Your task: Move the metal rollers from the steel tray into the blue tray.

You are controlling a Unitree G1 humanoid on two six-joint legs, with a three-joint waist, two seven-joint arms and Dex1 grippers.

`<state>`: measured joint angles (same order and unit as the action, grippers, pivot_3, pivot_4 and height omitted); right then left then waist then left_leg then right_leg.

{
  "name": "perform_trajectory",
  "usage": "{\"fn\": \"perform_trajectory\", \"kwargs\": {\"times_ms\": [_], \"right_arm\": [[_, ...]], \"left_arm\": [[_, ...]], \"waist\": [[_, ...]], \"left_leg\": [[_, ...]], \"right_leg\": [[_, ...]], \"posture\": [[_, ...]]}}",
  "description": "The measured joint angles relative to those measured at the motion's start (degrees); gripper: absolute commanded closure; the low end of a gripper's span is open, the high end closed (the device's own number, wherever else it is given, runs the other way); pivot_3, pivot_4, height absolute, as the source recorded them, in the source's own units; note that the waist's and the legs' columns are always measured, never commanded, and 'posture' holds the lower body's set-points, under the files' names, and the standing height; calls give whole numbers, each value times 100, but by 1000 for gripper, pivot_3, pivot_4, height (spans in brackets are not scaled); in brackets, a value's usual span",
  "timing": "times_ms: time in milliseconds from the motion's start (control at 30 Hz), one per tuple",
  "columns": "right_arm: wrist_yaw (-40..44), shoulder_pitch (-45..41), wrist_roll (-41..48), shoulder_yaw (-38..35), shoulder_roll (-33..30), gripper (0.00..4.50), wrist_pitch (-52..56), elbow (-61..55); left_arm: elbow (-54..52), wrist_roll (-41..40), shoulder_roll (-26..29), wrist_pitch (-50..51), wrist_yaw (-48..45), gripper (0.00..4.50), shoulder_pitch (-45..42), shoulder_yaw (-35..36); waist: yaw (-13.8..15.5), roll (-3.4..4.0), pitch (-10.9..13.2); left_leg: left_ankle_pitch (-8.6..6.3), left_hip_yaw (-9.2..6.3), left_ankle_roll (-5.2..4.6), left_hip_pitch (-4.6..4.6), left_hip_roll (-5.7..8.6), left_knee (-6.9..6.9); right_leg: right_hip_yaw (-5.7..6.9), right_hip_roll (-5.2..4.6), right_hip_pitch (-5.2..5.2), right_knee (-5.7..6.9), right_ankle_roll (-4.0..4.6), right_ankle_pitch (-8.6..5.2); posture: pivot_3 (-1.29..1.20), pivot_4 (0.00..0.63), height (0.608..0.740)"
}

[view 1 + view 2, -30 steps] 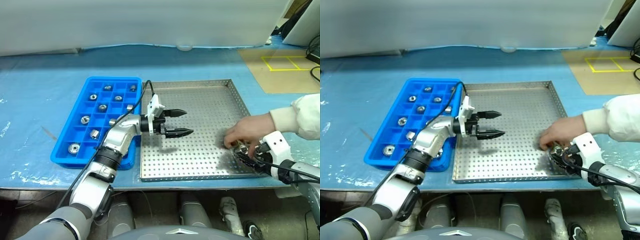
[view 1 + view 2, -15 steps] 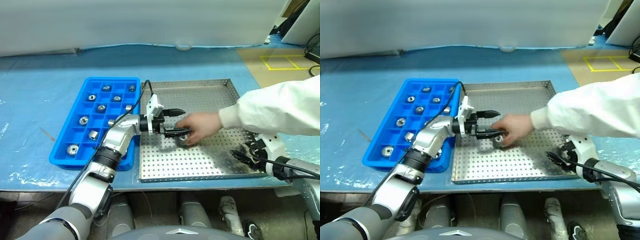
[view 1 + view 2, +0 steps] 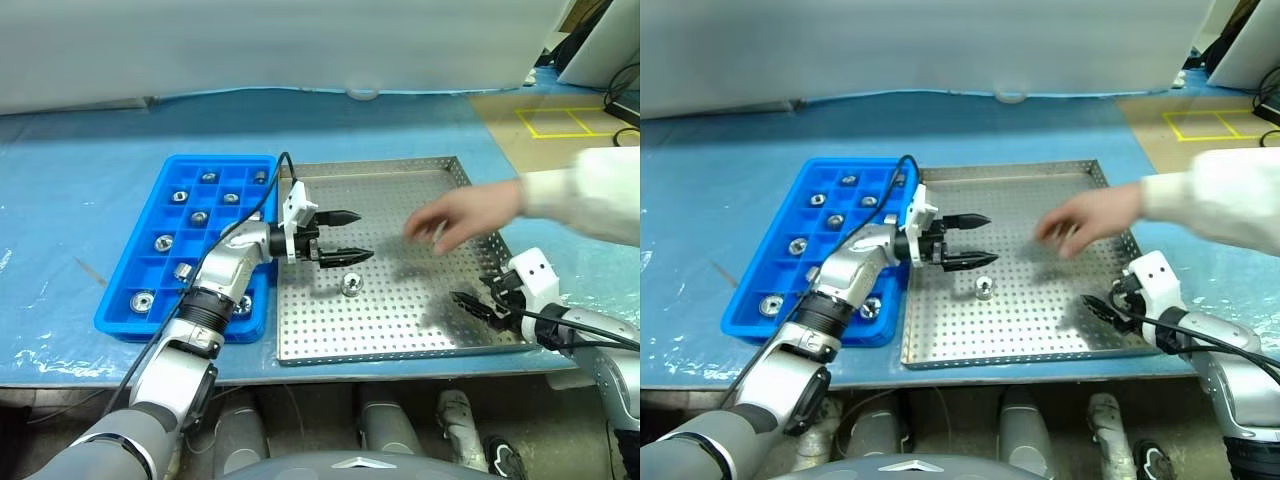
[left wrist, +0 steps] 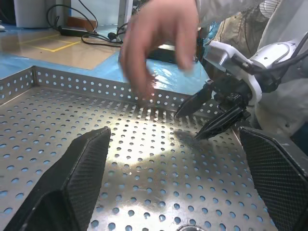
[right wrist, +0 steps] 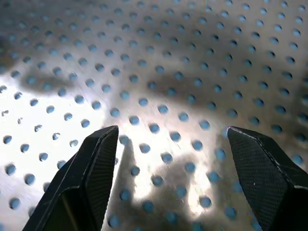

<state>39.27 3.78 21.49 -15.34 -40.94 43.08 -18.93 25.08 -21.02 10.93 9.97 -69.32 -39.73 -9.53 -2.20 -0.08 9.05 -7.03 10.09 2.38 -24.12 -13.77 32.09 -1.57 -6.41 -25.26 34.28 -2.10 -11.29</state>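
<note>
Blue tray (image 3: 140,300) on your left already has rollers in it. Your left tool (image 3: 342,236) is spread wide just above the lone metal roller (image 3: 351,284) on the steel tray (image 3: 400,325); take it with your right tool. Wait for the person's hand (image 3: 462,214) to clear; right tool (image 3: 476,304) sits spread, empty.

Blur, crops, occlusions

Person's hand (image 3: 462,215) over the steel tray (image 3: 400,330) is motion-blurred, fingers indistinct; sleeve (image 3: 590,200) runs off the frame edge. Left arm covers the blue tray (image 3: 135,300) compartments nearest the steel tray, contents there unreadable. In the left wrist view one roller (image 4: 192,228) on the steel tray is cut off, only its top rim showing.
</note>
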Motion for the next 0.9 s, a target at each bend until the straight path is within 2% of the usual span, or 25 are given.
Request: {"fn": "perform_trajectory", "kwargs": {"times_ms": [167,367,533,700,800,900], "right_arm": [[44,-596,379,341,502,718,54,-127],[-65,-1389,398,1401,1006,718,113,-177],[35,-1581,165,2202,1060,718,110,110],[303,-1700,-265,2782,726,718,-142,317],[370,-1791,-388,2859,721,1332,-297,468],[395,-1883,-500,2901,748,2348,-407,625]], "left_arm": [[15,65,287,33,-164,0,-25,23],[28,170,441,-53,-94,0,-17,56],[-120,198,542,-71,55,0,191,143],[-335,201,689,-56,243,0,400,238],[-432,200,719,-48,333,0,441,286],[-527,201,726,-48,382,0,463,289]], "waist": [[-1,0,0],[81,0,0],[210,0,0],[321,-1,0],[337,-2,1],[345,-2,0]], "left_leg": [[0,1,2,1,-1,-9],[1,2,6,3,-1,-27],[3,2,14,6,-1,-53],[6,3,19,17,-1,-57],[8,3,23,25,-1,-57],[10,3,26,27,-1,-57]], "right_leg": [[1,1,-3,2,2,2],[4,0,-2,3,37,23],[7,1,-3,0,39,23],[7,1,4,0,39,22],[6,0,7,5,37,21],[5,1,8,9,35,21]], "posture": [[-362,150,740],[-309,150,740],[-258,150,740],[-224,150,740],[-212,150,740],[-193,150,740]]}}
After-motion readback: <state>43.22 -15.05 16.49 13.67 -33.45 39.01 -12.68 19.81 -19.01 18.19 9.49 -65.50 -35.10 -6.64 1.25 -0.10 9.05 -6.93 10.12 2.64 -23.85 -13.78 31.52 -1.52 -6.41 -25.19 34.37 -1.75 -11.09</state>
